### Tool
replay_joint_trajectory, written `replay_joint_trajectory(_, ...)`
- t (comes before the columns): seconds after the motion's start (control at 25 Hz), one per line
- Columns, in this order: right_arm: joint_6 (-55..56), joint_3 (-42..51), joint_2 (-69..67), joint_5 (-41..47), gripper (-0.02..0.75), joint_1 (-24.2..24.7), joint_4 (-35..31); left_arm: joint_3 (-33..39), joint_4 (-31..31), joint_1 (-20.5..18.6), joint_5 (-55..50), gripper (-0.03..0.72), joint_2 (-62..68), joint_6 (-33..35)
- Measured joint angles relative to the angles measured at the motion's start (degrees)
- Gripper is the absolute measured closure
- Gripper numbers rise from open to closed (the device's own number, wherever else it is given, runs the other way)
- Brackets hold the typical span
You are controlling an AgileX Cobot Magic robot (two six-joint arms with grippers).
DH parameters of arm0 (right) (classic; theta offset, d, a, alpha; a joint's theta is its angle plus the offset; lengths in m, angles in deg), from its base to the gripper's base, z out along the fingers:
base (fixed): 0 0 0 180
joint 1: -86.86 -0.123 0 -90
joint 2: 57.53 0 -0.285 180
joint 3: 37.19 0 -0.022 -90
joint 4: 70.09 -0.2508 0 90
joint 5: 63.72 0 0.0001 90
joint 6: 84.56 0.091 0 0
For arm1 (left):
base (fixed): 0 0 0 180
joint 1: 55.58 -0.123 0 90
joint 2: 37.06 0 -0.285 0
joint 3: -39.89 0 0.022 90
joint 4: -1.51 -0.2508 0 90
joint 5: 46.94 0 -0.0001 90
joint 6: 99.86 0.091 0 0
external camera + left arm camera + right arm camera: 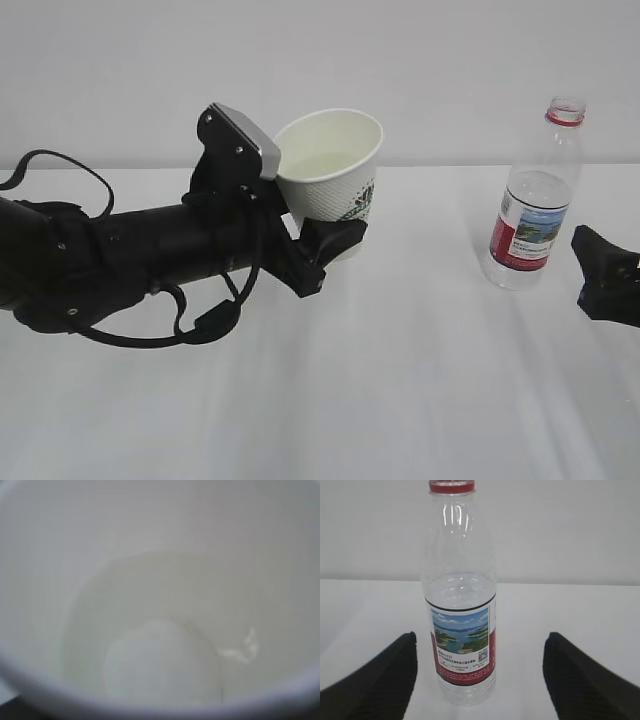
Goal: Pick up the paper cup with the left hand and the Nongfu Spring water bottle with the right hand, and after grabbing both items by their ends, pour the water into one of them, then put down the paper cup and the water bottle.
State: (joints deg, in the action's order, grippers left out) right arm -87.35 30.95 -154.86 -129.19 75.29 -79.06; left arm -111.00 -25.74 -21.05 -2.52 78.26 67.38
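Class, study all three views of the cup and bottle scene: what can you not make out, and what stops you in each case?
- Exterior view: the right tool is cut off by the right edge.
- Left wrist view: the paper cup fills the blurred frame, hiding the left tool.
- Right wrist view: the Nongfu Spring water bottle label's small print is too small to read.

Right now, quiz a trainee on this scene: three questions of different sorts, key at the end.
1. True or false: the left gripper holds the paper cup off the table.
2. Where is the water bottle? A) lying on its side B) standing upright on the table C) tilted over the cup
3. Fill in: the right gripper is ____, its fingertips short of the bottle without touching it.

Key: 1 true; 2 B; 3 open. The cup is tipped toward the camera, and liquid shows in its bottom in the left wrist view.
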Motion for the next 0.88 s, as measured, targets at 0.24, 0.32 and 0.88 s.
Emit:
replay_joint_trajectory(0.24, 0.0, 0.0, 0.0, 0.0, 0.149, 0.0, 0.0, 0.0, 3.1, -1.8, -0.1, 0.181, 0.0, 0.9)
replay_joint_trajectory(0.32, 0.0, 0.0, 0.0, 0.0, 0.148, 0.0, 0.0, 0.0, 3.8, -3.0, -0.1, 0.181, 0.0, 0.9)
replay_joint_trajectory(0.88, 0.0, 0.0, 0.0, 0.0, 0.149, 0.0, 0.0, 0.0, 6.3, -13.7, -0.2, 0.188, 0.0, 0.9)
